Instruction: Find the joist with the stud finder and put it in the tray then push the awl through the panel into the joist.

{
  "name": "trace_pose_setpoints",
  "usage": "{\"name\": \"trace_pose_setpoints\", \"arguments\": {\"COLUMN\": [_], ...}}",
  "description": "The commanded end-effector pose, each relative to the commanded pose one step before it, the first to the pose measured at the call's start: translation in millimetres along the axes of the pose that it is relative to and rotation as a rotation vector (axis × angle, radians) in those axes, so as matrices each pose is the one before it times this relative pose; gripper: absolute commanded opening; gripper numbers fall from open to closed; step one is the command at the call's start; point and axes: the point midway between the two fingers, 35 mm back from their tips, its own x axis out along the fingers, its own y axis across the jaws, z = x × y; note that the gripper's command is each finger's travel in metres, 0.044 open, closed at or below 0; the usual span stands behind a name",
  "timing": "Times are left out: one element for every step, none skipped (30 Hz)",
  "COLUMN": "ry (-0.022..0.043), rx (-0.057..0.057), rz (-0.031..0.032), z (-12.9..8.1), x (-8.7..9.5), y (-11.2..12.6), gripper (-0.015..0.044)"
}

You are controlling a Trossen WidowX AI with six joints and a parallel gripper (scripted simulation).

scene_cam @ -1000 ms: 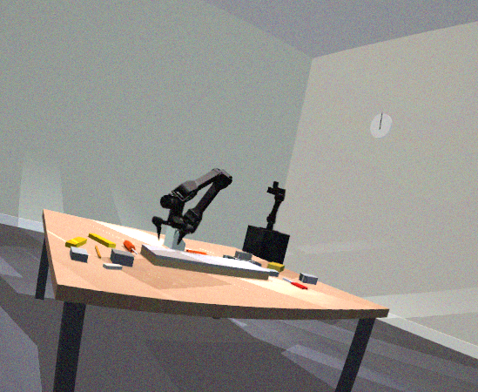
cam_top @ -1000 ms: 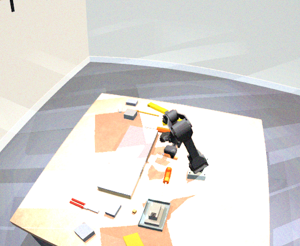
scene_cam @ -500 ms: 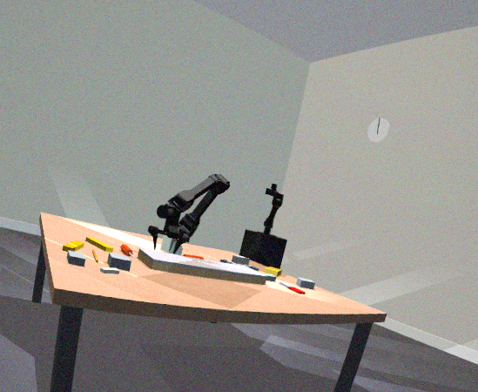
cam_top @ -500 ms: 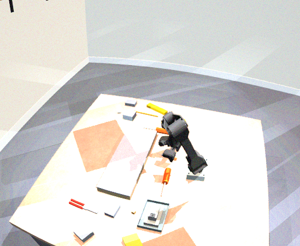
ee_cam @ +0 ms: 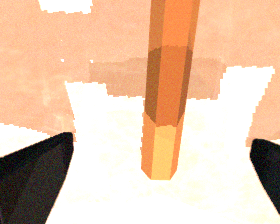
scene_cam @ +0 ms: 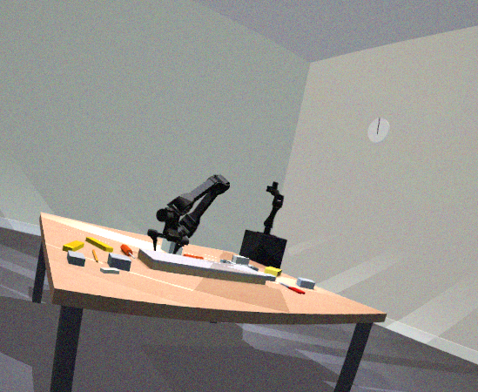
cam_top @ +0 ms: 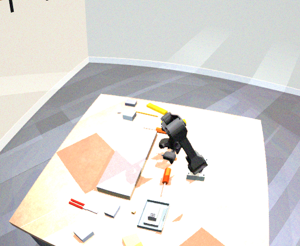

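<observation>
The awl's orange handle [ee_cam: 163, 120] runs between my open fingers in the wrist view; its tip is out of that view. My gripper [cam_top: 167, 152] [scene_cam: 165, 251] [ee_cam: 162, 144] is open and points down low beside the floor panel [cam_top: 122, 175] [scene_cam: 204, 266], on the robot base's side. The fingers stand apart on both sides of the handle without touching it. In the top view the arm mostly hides the awl. The grey stud finder [cam_top: 152, 216] sits in the tray [cam_top: 150, 229]. No hole can be made out in the panel.
An orange screwdriver [cam_top: 166, 175] lies between the gripper and the tray. Another orange-handled tool [cam_top: 160, 130] [scene_cam: 126, 249] lies beyond the panel's far end, near a yellow bar [cam_top: 156, 108] and grey blocks [cam_top: 129, 115] [scene_cam: 119, 261]. A red-handled tool [cam_top: 76, 203] [scene_cam: 297, 290] lies past the panel's near end.
</observation>
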Motion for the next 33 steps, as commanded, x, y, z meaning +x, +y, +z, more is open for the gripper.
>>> {"name": "trace_pose_setpoints", "arguments": {"ry": [0.00005, 0.0, 0.0, 0.0, 0.0, 0.0, 0.0, 0.0, 0.0, 0.0, 0.0, 0.0, 0.0, 0.0, 0.0, 0.0, 0.0, 0.0, -0.00006, -0.00011, -0.00016, -0.0002, -0.00022, -0.00022, -0.00019, -0.00014, -0.00009, -0.00004, 0.0, 0.00005, 0.00009, 0.00013, 0.00017], "rx": [0.0054, 0.0, 0.0, 0.0, 0.0, 0.0, 0.0, 0.0, 0.0, 0.0, 0.0, 0.0, 0.0, 0.0, 0.0, 0.0, 0.0, 0.0, 0.0, 0.0001, 0.0001, 0.0001, 0.0001, 0.0002, 0.0002, 0.0002, 0.0002, 0.0001, 0.0001, 0.0001, 0.0001, 0.0001, 0.0001], "rz": [0.00763, 0.0, 0.0, 0.0, 0.0, 0.0, 0.0, 0.0, 0.0, 0.0, 0.0, 0.0, 0.0, 0.0, 0.0, 0.0, 0.0, 0.0, -0.00016, -0.0003, -0.00044, -0.00056, -0.00066, -0.00072, -0.00069, -0.00061, -0.00053, -0.00044, -0.00036, -0.00027, -0.00018, -0.00009, 0.0], "z": [-1.08, 0.0, 0.0, 0.0, 0.0, 0.0, 0.0, 0.0, 0.0, 0.0, 0.0, 0.0, 0.0, 0.0, 0.0, 0.0, 0.0, 0.0, 0.2, 0.36, 0.5, 0.62, 0.69, 0.68, 0.56, 0.38, 0.2, 0.02, -0.16, -0.35, -0.53, -0.72, -0.9], "x": [2.01, 0.0, 0.0, 0.0, 0.0, 0.0, 0.0, 0.0, 0.0, 0.0, 0.0, 0.0, 0.0, 0.0, 0.0, 0.0, 0.0, 0.0, -0.97, -1.85, -2.77, -3.75, -4.78, -5.76, -6.26, -6.4, -6.47, -6.54, -6.6, -6.65, -6.7, -6.74, -6.78], "y": [1.25, 0.0, 0.0, 0.0, 0.0, 0.0, 0.0, 0.0, 0.0, 0.0, 0.0, 0.0, 0.0, 0.0, 0.0, 0.0, 0.0, 0.0, -0.16, -0.31, -0.44, -0.57, -0.67, -0.73, -0.7, -0.62, -0.52, -0.43, -0.32, -0.22, -0.11, 0.0, 0.12], "gripper": [0.0335, 0.0309, 0.0282, 0.0256, 0.023, 0.0204, 0.0177, 0.0151, 0.0125, 0.0099, 0.0072, 0.0046, 0.004, 0.0033, 0.0026, 0.002, 0.0013, 0.0006, 0.0, 0.0, 0.0, 0.0, 0.0, 0.0, 0.0, 0.0, 0.0, 0.0, 0.0, 0.0, 0.0, 0.0, 0.0]}}
